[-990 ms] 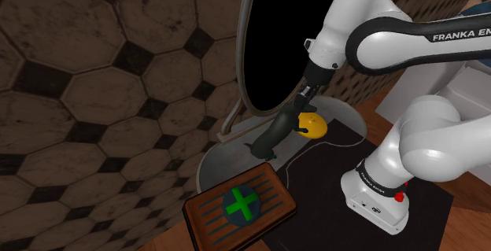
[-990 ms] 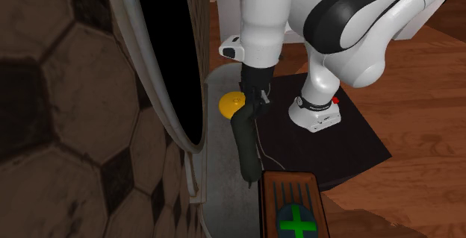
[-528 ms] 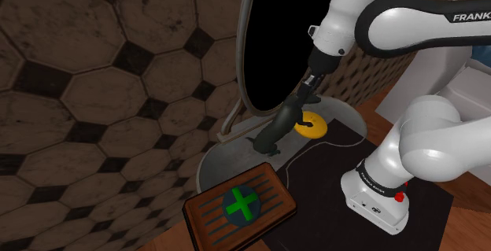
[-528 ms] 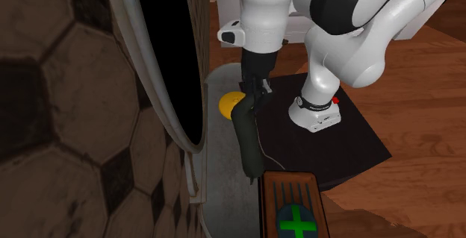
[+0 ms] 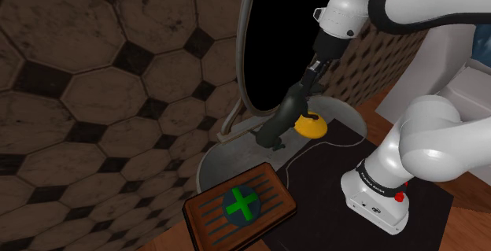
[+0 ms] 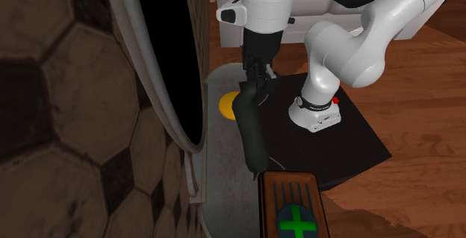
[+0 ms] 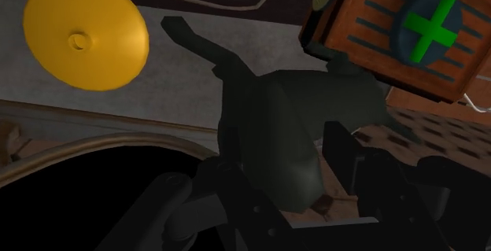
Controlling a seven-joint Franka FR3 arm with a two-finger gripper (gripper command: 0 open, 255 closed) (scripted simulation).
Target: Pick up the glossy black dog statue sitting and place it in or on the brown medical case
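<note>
gripper [image 5: 304, 90] clamped on dog statue [image 5: 278, 128] nr med case [image 5: 240, 207]

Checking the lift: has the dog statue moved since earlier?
Yes. The dog statue, held by the gripper, has risen slightly but is still level with the yellow dome in the shoulder view.

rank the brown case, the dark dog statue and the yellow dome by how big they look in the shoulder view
1. brown case: largest, though it also lies nearest the camera, which inflates it.
2. dog statue: clearly smaller.
3. yellow dome: smallest, but the statue partly hides it.
</note>
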